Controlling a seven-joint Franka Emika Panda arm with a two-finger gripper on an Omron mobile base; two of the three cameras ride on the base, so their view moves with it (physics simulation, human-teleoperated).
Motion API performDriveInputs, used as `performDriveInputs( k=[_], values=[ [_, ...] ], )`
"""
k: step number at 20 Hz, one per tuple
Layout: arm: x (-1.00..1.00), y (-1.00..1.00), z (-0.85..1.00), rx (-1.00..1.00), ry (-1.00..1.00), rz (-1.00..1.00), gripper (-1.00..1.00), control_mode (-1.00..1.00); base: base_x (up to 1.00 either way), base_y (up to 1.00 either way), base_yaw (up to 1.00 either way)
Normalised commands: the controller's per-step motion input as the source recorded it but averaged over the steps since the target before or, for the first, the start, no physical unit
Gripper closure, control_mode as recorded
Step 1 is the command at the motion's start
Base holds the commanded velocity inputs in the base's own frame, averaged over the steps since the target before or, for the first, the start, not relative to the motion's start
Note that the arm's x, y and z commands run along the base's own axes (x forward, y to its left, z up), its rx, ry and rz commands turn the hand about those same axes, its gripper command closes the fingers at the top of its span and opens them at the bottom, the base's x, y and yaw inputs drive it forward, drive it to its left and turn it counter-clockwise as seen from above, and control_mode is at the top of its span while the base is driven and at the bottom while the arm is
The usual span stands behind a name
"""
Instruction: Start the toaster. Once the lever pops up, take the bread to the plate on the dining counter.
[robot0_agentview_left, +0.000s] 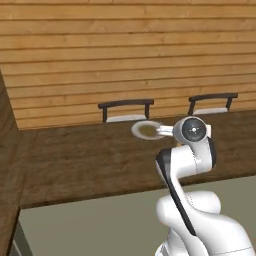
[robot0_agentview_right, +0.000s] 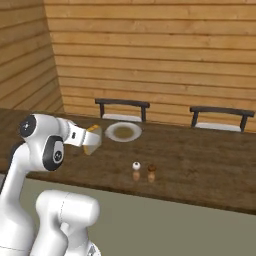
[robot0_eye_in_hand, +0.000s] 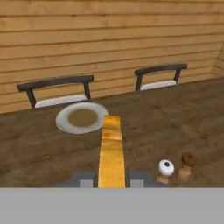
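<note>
Holding the bread (robot0_eye_in_hand: 112, 153) edge-on between its two fingers, the gripper (robot0_eye_in_hand: 112, 178) hangs above the dining counter (robot0_agentview_right: 200, 165), short of the plate (robot0_eye_in_hand: 81, 118). The fingers are clenched on the slice, one on each flat face, and its browned crust points away from the hand toward the plate.

By the look of it the toasting part is behind us (the slice is out and in hand), and what is left is the carry to the plate and the release. The plate lies ahead and a little to the left in the hand view, near the far edge of the counter, just in front of a chair (robot0_eye_in_hand: 57, 89). A second chair (robot0_eye_in_hand: 159, 76) stands further along.

Room for moving looks good. The counter between the slice and the plate is bare wood. The salt shaker (robot0_eye_in_hand: 166, 169) and pepper mill (robot0_eye_in_hand: 187, 165) stand together off to the right, well apart from a straight path. The plate's closeness to the far edge seems the main thing to mind when lowering.
</note>
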Motion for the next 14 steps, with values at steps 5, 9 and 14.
performDriveInputs(
  k=[5,9,14],
  values=[
    [0.15,-0.02,-0.04,0.0,-0.02,-0.01,1.0,-1.0,0.63,-0.09,-0.05],
    [0.6,-0.13,-0.07,0.0,-0.03,-0.07,1.0,-1.0,0.0,0.0,0.0],
    [0.84,-0.02,0.0,-0.01,0.07,-0.11,1.0,-1.0,0.0,0.0,0.0]
  ],
)
